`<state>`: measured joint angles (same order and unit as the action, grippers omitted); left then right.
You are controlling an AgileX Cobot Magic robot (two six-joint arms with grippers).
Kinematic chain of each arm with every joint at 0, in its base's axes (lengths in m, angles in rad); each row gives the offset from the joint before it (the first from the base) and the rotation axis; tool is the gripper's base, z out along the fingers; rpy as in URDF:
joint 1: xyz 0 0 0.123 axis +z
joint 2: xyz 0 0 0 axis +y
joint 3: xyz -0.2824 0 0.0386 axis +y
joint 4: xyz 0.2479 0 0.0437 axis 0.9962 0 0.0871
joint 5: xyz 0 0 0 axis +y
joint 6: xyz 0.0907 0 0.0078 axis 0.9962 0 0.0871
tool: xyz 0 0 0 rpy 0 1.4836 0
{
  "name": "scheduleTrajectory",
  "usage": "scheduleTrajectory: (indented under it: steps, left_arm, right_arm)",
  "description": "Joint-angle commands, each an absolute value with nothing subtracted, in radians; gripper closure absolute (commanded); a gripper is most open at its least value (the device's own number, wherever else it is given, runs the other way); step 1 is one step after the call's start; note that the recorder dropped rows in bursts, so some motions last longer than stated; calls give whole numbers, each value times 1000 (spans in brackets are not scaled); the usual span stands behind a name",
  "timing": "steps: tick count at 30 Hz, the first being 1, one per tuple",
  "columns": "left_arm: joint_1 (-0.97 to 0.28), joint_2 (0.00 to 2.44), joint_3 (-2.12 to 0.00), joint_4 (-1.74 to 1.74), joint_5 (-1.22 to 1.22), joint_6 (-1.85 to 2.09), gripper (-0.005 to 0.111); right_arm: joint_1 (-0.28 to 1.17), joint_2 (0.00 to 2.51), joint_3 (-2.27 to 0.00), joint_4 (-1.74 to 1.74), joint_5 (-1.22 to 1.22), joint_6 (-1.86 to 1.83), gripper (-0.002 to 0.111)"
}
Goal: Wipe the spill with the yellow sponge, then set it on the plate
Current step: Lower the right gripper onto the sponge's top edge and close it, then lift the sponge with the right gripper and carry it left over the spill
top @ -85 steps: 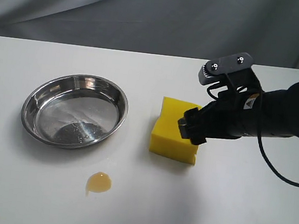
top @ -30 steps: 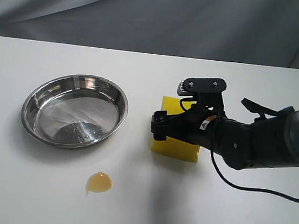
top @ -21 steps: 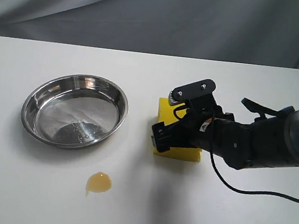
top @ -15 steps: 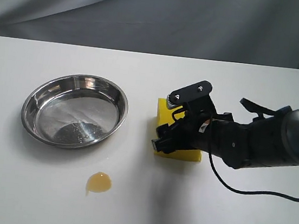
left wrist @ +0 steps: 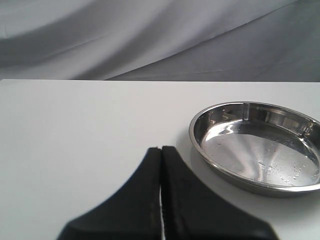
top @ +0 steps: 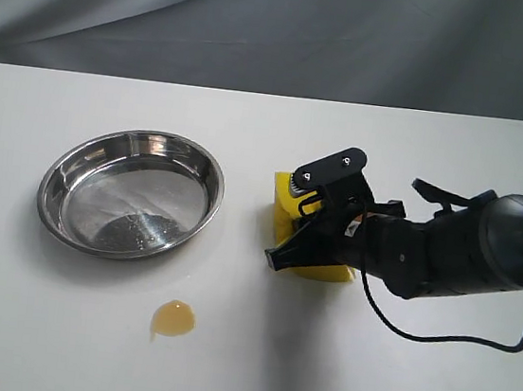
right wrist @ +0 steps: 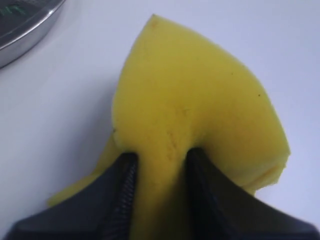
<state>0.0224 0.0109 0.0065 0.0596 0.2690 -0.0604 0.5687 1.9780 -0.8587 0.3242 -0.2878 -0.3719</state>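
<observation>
The yellow sponge [top: 283, 201] lies on the white table right of the plate [top: 206, 165], mostly covered by my right arm. My right gripper [top: 296, 243] is shut on the sponge [right wrist: 185, 110], its two black fingers [right wrist: 122, 195] pinching the foam so it bulges outward. The amber spill [top: 174, 318] sits on the table in front of the plate, left of the sponge and apart from it. The steel plate [left wrist: 200, 145] holds nothing. My left gripper [left wrist: 161, 152] is shut on nothing, over bare table beside the plate; it does not show in the exterior view.
A grey cloth backdrop [top: 263, 24] hangs behind the table's far edge. A black cable [top: 435, 337] loops from the right arm over the table. A rim of the plate [right wrist: 25, 30] shows at one corner of the right wrist view.
My right arm has reached leftward across the sponge, tilted down, and its fingers have closed on the foam. The sponge has shifted slightly and looks squashed. Plate and spill have not moved.
</observation>
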Motion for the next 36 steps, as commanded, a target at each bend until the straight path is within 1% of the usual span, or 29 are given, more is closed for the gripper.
scheduleTrajectory:
  steps: [1, 6, 11, 14, 20, 28, 31, 36]
  left_arm:
    - [24, 9, 0, 62, 261, -69, 107]
    - [24, 9, 0, 62, 261, -69, 107]
    - [24, 9, 0, 62, 261, -69, 107]
    - [24, 9, 0, 62, 261, -69, 107]
    - [24, 9, 0, 62, 261, -69, 107]
    - [24, 9, 0, 62, 261, -69, 107]
    - [24, 9, 0, 62, 261, -69, 107]
    - [24, 9, 0, 62, 261, -69, 107]
  right_arm:
    - [567, 1946, -851, 316, -189, -393, 108]
    - [509, 1879, -851, 325, -187, -446, 108]
    - [428, 1849, -851, 320, -56, -444, 108]
    - [415, 1849, -851, 259, 27, -446, 108]
    - [431, 1849, -851, 140, 137, -446, 108]
    - [453, 1847, -851, 140, 232, -517, 108]
    - [496, 1847, -851, 140, 245, -551, 108]
    - [616, 1847, -851, 140, 247, -580, 108]
